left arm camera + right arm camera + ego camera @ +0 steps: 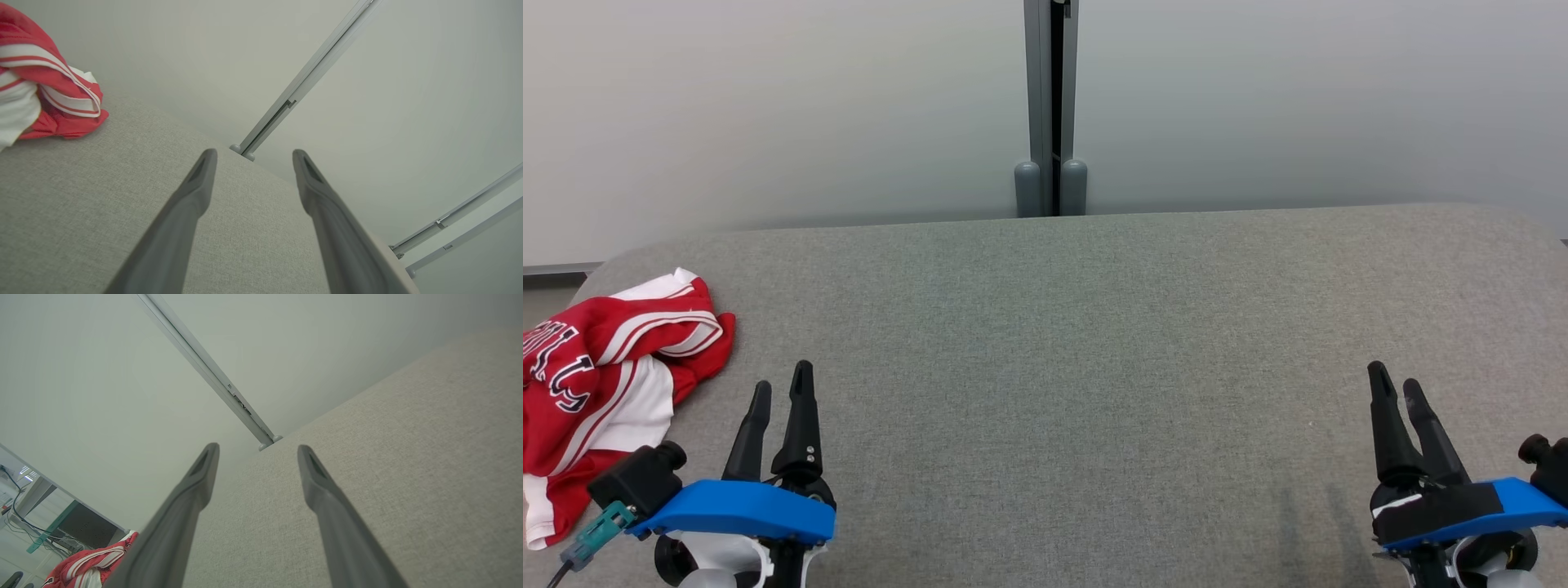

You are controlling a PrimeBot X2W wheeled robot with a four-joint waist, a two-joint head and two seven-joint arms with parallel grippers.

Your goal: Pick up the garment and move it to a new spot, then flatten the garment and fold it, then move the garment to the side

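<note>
**Asker:** Where does the job stand?

**Me:** At the very start, I judge. The grey fabric-covered surface (1094, 367) spreads wide in front of me, bare across its middle and right, up to the pale partition wall (768, 106) with its grey post (1051, 106). Nothing looks lifted, flattened or folded yet.

**Asker:** And the garment?

**Me:** The red and white jersey (596, 384) lies crumpled in a heap at the far left edge of the surface. Part of it runs out of my head view.

**Asker:** Your tools?

**Me:** My left tool (783, 384) hovers near the heap's right side without touching it, its fingers apart and empty. My right tool (1395, 380) is well apart from the jersey, over the right side of the surface. Its fingers are spread too, and it holds nothing.

**Asker:** So what comes next?

**Me:** The pick-up. I think the left tool has to swing left and down onto the heap, pinch a fold of cloth, and carry it toward the open middle. The cloth is soft and bunched, so I expect it to drape and trail. A thick fold should be a safer hold than a thin hem. The right tool can wait, then help spread it.
</note>
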